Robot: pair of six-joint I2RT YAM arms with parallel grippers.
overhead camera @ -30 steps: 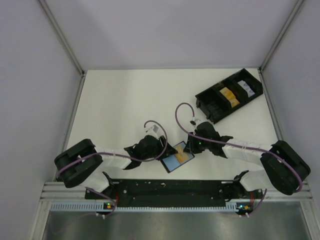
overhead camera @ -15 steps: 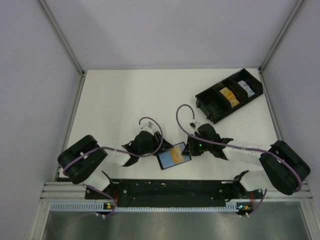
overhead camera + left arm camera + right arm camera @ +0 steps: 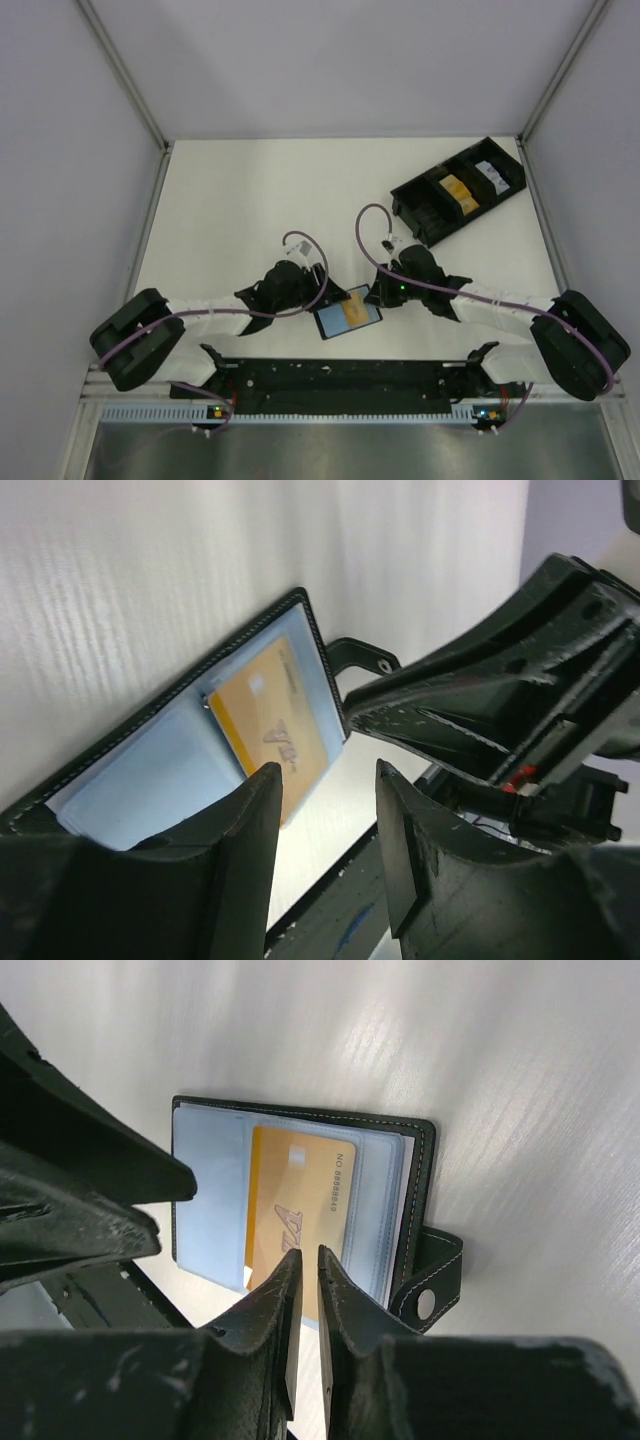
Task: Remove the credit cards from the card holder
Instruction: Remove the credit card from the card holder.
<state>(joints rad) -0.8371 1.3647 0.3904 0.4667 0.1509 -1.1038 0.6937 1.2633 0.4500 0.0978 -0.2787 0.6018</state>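
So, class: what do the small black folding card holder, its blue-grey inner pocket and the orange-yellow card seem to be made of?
The black folding card holder looks like leather or imitation leather: matte, with pale stitching along its edge. Its blue-grey inner pocket seems flexible plastic film, glossy with reflections. The orange-yellow card looks like stiff smooth plastic, carrying printed numbers.

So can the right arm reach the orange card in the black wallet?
Probably yes. The black folding wallet lies open, the orange-yellow card faces up, and the right gripper sits at its edge with nothing between.
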